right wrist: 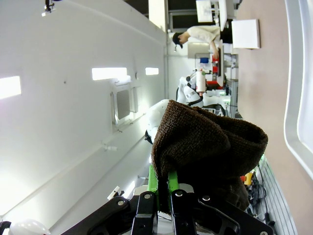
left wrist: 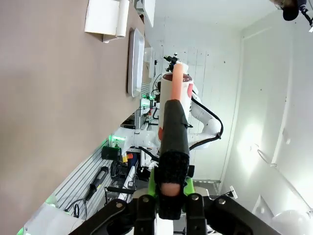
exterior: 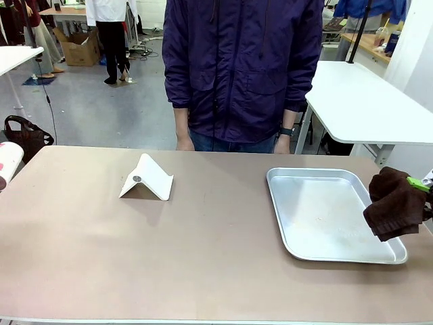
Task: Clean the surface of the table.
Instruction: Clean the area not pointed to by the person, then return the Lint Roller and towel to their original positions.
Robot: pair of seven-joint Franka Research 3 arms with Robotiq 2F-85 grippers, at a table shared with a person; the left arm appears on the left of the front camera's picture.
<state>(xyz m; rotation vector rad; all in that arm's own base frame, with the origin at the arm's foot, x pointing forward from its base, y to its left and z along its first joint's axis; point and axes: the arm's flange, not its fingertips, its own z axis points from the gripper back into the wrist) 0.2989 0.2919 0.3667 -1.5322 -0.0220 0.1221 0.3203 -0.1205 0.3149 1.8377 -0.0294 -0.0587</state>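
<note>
The taupe-brown table (exterior: 203, 250) spans the front view. At its right edge my right gripper (exterior: 419, 187) hangs shut on a crumpled dark brown cloth (exterior: 396, 203), just over the right rim of the tray. In the right wrist view the cloth (right wrist: 210, 142) bulges over my right gripper (right wrist: 162, 193). My left gripper (left wrist: 168, 196) is shut on a long tool (left wrist: 173, 132) with a black grip and a white, red-marked roll. The roll's end (exterior: 7, 164) pokes in at the table's far left edge.
A shiny silver tray (exterior: 325, 252) lies at the right of the table. A white folded stand (exterior: 146, 179) sits left of centre. A person in a dark purple jacket (exterior: 240, 68) stands at the far edge, hands down. A white side table (exterior: 365, 101) stands behind on the right.
</note>
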